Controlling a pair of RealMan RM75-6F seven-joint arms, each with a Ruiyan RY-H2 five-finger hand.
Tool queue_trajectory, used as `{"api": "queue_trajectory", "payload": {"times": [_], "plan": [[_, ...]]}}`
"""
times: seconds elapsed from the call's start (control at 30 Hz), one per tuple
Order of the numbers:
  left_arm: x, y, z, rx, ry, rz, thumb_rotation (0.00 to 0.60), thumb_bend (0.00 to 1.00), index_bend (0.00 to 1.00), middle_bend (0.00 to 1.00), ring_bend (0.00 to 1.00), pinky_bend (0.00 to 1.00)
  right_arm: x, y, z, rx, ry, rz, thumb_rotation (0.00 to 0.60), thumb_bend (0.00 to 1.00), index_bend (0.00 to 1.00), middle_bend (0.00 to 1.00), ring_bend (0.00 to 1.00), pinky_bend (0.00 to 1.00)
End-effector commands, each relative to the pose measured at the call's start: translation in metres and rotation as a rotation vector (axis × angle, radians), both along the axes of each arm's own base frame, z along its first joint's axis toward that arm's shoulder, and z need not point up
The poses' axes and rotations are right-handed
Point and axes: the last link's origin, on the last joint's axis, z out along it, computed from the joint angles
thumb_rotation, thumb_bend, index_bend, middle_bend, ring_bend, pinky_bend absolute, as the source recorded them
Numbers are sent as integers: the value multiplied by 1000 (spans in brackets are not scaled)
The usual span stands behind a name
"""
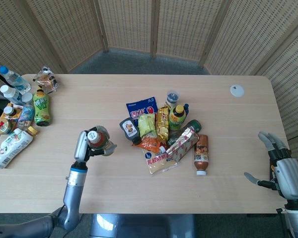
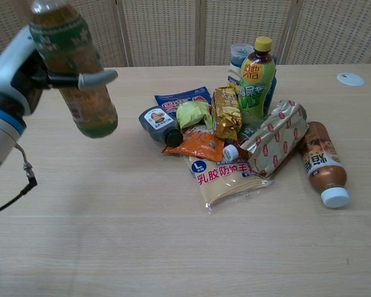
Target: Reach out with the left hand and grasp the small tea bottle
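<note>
My left hand (image 2: pixel 25 68) grips the small tea bottle (image 2: pixel 74 68), a clear bottle of amber tea with a green label, and holds it lifted well above the table, tilted a little. From the head view the bottle's white cap (image 1: pixel 92 135) faces up, with the left hand (image 1: pixel 84 145) wrapped round the bottle. In the chest view the cap is cut off by the top edge. My right hand (image 1: pixel 280 168) hangs open over the table's right front part, fingers spread, holding nothing.
A pile of snack packets and bottles (image 1: pixel 164 131) lies mid-table, with a brown bottle (image 1: pixel 201 154) on its side at the right. More bottles and packets (image 1: pixel 20 116) crowd the left edge. A white disc (image 1: pixel 237 90) lies far right.
</note>
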Motion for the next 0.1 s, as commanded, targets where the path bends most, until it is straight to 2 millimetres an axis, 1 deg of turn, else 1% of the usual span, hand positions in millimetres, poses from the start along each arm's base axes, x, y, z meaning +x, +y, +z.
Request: {"api": "queue_trajectory", "payload": {"times": [0.03, 0.1], "plan": [[9, 2, 48, 93, 12, -13, 600, 169, 841, 744, 606, 574, 0, 0, 0, 0, 2, 1, 600, 0, 0, 0, 0, 0], [14, 1, 59, 103, 2, -14, 600, 169, 841, 741, 605, 574, 1, 1, 0, 0, 2, 2, 600, 0, 0, 0, 0, 0]]}}
